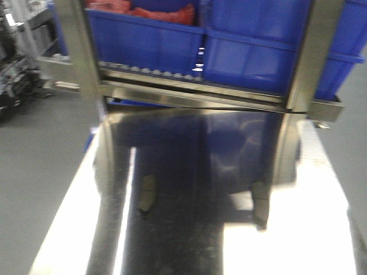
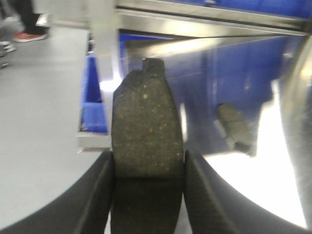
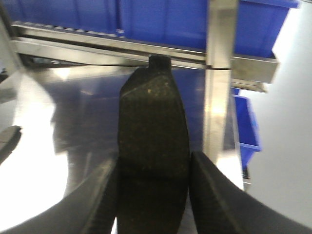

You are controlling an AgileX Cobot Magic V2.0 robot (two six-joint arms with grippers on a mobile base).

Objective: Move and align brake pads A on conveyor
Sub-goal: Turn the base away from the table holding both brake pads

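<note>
My left gripper [image 2: 148,158] is shut on a brake pad [image 2: 146,112], a dark grey speckled oblong standing upright between the black fingers [image 2: 97,195], notched end up. The right gripper [image 3: 153,163] is shut on a second brake pad [image 3: 153,112], held the same way. Both hang over the shiny steel table top [image 1: 287,240]. Two small pad-shaped dark forms [image 1: 147,192] [image 1: 261,203] show on that steel, and one [image 2: 234,127] appears in the left wrist view. I cannot tell whether they are pads or reflections. The conveyor is out of view, and no gripper shows in the front view.
Behind the table stands a steel roller rack [image 1: 195,94] with upright posts [image 1: 77,46] [image 1: 312,51], carrying blue bins [image 1: 143,37]. More blue bins sit low beside the table [image 2: 95,97] [image 3: 246,126]. A person's red shoe [image 2: 29,35] is on the grey floor at left.
</note>
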